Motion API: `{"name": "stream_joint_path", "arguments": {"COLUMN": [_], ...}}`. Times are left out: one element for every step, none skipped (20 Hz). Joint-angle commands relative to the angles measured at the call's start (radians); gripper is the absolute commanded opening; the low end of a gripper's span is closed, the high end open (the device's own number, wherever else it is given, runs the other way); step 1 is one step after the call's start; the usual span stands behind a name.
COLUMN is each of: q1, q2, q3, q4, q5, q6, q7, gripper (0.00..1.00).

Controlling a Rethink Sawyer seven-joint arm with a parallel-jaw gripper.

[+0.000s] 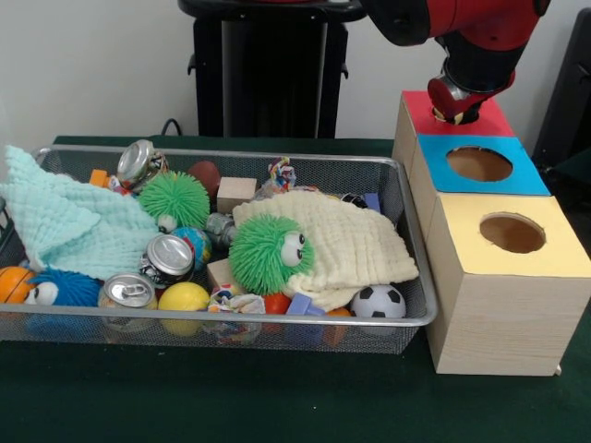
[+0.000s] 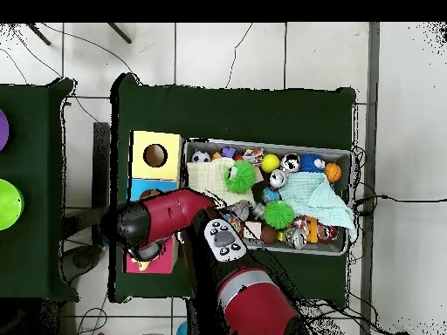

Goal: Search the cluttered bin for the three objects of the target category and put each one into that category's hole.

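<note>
Wide, shallow wire-mesh bin [image 1: 406,242] with rounded metal rim, set on dark green table cloth [image 1: 277,397]; used below as landmark. Along bin's near wall, from the front view: fuzzy blue googly-eyed ball [image 1: 63,289], upright silver can [image 1: 128,293], smooth yellow ball [image 1: 184,297], small black-and-white soccer ball [image 1: 378,301]. At bin's centre, spiky green puffer ball [image 1: 268,254] with googly eyes, resting against crumpled cream waffle-textured cloth [image 1: 346,245]. Toward bin's left end, bunched mint-green cloth [image 1: 65,221], a second green puffer ball [image 1: 174,199] and a tilted silver can [image 1: 169,255] beside it. Near bin's far wall, plain wooden cube [image 1: 236,193] and another can [image 1: 138,163] lying on its side. No duck toy discernible among the clutter. Just right of bin, row of three light-wood boxes with round holes: yellow-topped box [image 1: 512,263] nearest, blue-topped box [image 1: 480,166] behind it, red-topped box [image 1: 457,118] farthest. Above the red-topped box, well clear of bin, red and black arm end with gripper [image 1: 454,113] pointing down at the lid; fingers hidden, so opening and contents cannot be told.
</note>
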Motion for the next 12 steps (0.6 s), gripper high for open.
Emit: {"name": "stream_joint_path", "arguments": {"q1": [-0.023,-0.021,-0.02,-0.018,-0.015,-0.015,-0.014,-0.014,-0.011,-0.008,-0.01,-0.012], "q2": [0.025,0.025,0.026,0.026,0.027,0.025,0.024,0.02,0.016,0.01,0.002,-0.006], "q3": [-0.022,-0.022,-0.023,-0.026,-0.029,-0.03,-0.031,-0.033,-0.037,-0.04,-0.038,-0.037], "q4": [-0.061,-0.062,-0.064,-0.066,-0.07,-0.071,-0.073,-0.072,-0.076,-0.077,-0.074,-0.072], "q5": [-0.031,-0.031,-0.031,-0.033,-0.034,-0.034,-0.033,-0.033,-0.036,-0.038,-0.038,-0.037], "q6": [-0.067,-0.065,-0.062,-0.056,-0.047,-0.042,-0.038,-0.041,-0.04,-0.041,-0.041,-0.042], "q7": [0.071,0.072,0.073,0.074,0.074,0.075,0.075,0.079,0.083,0.087,0.085,0.083], "gripper": [1.0,1.0,1.0,1.0,1.0,1.0,1.0,1.0,1.0,1.0,1.0,1.0]}}
